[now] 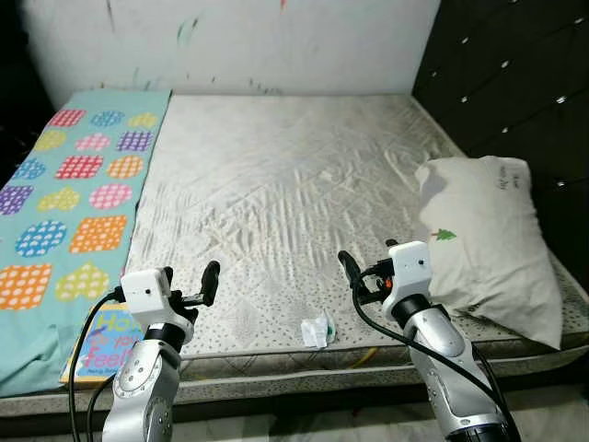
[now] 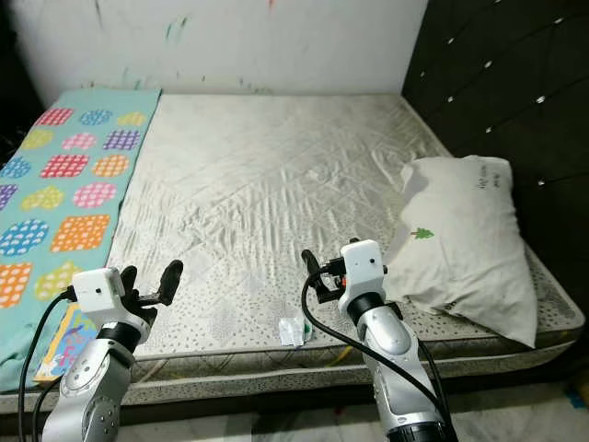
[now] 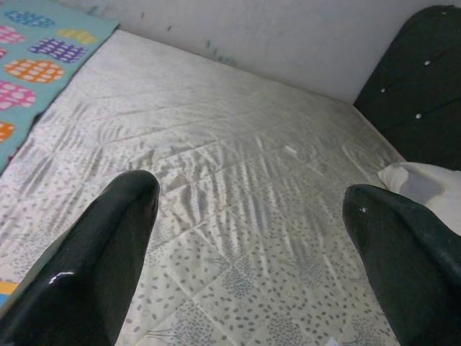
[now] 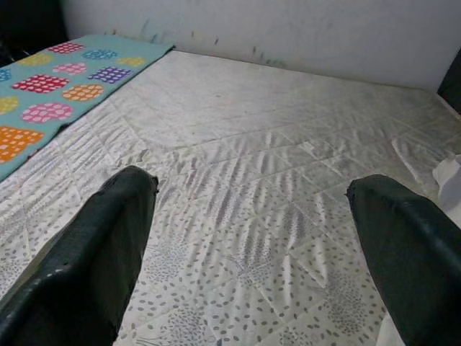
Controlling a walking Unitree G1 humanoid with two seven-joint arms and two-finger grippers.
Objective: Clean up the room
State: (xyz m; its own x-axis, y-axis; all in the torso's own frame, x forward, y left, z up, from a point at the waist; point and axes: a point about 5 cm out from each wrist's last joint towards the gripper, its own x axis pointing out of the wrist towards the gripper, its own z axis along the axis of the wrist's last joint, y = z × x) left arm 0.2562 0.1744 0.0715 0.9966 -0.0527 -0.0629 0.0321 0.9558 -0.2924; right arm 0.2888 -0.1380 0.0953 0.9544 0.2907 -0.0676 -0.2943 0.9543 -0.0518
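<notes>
A small crumpled white wrapper (image 1: 316, 331) lies on the pale quilted mattress (image 1: 276, 184) near its front edge, between my two arms. A colourful children's book (image 1: 103, 348) rests at the front left corner, partly on a teal blanket (image 1: 74, 184) patterned with hearts. At the right side lies a white pillow (image 1: 483, 239) with a small green tree print. My left gripper (image 1: 198, 290) hovers open over the front edge, left of the wrapper. My right gripper (image 1: 363, 267) hovers open just right of and above the wrapper, close to the pillow. Both hold nothing.
A dark padded headboard (image 1: 515, 83) runs along the right side. A white wall (image 1: 239, 41) with paint marks stands behind the bed. The blanket covers the mattress's left strip. Floor shows below the bed's front edge.
</notes>
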